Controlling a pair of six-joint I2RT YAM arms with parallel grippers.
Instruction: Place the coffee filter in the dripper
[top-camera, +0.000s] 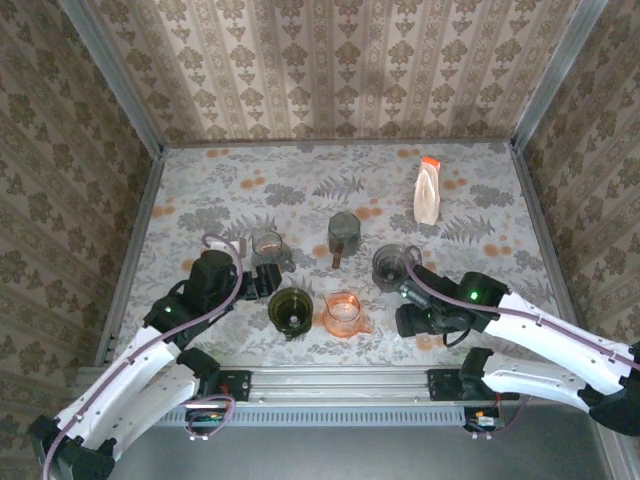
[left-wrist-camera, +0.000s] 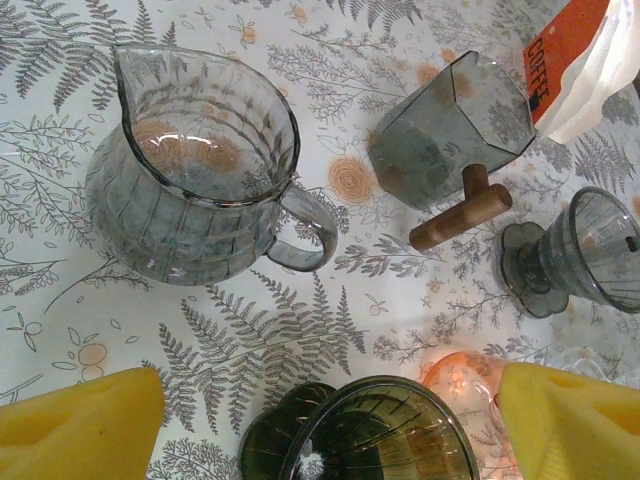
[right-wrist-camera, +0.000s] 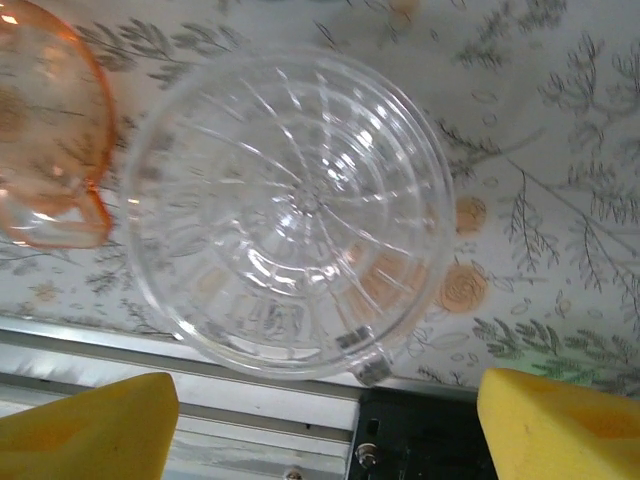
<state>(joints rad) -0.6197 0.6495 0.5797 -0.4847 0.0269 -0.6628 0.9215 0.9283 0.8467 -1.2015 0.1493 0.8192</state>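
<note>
While left fingers (left-wrist-camera: 80, 425) & right fingers (right-wrist-camera: 560, 425) gape wide, empty, go to filter pack (top-camera: 427, 192); pinch 1 sheet gently.

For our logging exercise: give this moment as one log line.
left gripper open | right gripper open over clear dripper | filter pack ungrasped

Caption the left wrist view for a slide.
Open left gripper above a dark dripper; glass pitcher, wooden-handled mug and filter packet beyond.

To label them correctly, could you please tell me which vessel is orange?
The orange pitcher stands near the front edge, just right of the dark green dripper; the grey dripper sits farther back.
</note>
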